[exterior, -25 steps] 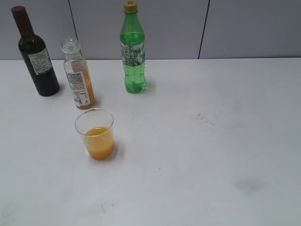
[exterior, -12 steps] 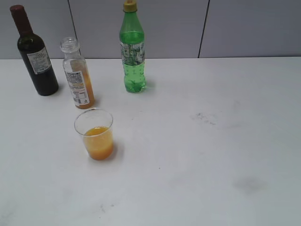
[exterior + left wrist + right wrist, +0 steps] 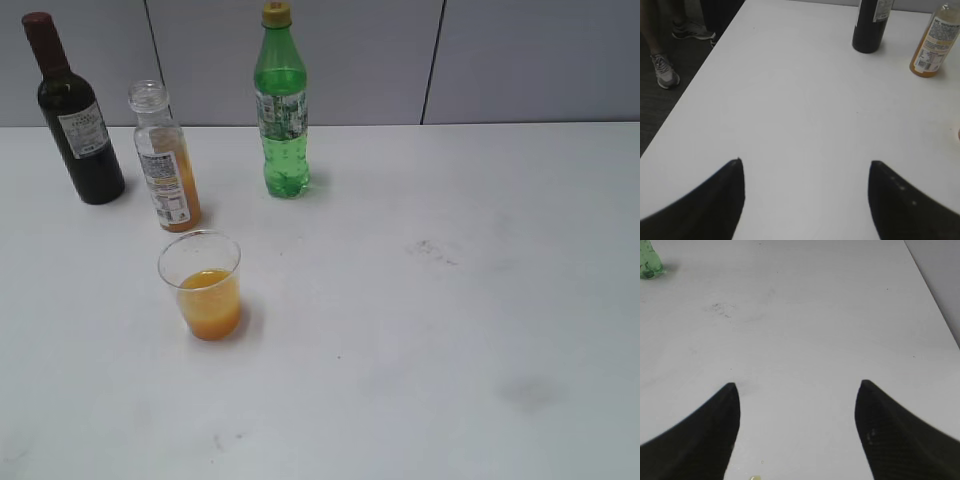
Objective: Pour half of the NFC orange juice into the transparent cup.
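Observation:
The NFC orange juice (image 3: 165,165), a small capless clear bottle with a white label, stands upright at the back left, partly filled; it also shows in the left wrist view (image 3: 934,42). The transparent cup (image 3: 202,285) stands upright in front of it, apart from it, holding orange juice in its lower half. My left gripper (image 3: 806,165) is open and empty over bare table, well left of the bottles. My right gripper (image 3: 797,386) is open and empty over bare table on the right. Neither gripper shows in the exterior view.
A dark wine bottle (image 3: 78,120) stands at the far back left, also in the left wrist view (image 3: 871,27). A green soda bottle (image 3: 283,110) stands at the back middle; its base shows in the right wrist view (image 3: 650,262). The table's left edge (image 3: 695,80) drops to the floor. A small yellow drop (image 3: 755,478) lies on the table.

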Robot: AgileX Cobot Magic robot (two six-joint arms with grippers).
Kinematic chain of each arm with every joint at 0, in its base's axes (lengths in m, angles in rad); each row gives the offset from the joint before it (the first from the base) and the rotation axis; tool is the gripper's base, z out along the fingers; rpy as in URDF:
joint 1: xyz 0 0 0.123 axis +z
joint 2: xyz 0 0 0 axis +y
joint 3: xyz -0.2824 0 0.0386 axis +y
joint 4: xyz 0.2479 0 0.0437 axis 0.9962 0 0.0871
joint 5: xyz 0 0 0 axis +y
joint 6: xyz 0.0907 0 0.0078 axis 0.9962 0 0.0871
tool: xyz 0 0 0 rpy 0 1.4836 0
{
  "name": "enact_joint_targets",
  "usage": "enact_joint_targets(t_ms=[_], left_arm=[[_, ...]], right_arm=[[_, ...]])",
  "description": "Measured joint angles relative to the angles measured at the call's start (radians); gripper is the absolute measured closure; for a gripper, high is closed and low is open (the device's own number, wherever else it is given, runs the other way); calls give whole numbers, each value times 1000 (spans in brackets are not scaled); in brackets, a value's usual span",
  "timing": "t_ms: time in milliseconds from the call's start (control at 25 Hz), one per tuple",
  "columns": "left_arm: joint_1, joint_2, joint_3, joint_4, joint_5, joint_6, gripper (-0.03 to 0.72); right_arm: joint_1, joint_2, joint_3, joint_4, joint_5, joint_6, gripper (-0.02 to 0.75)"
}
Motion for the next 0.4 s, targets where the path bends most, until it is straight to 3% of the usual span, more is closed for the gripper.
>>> enact_joint_targets(t_ms=[400], left_arm=[[0,0,0,-64,-5,99,95]], right_arm=[[0,0,0,0,0,1,186]])
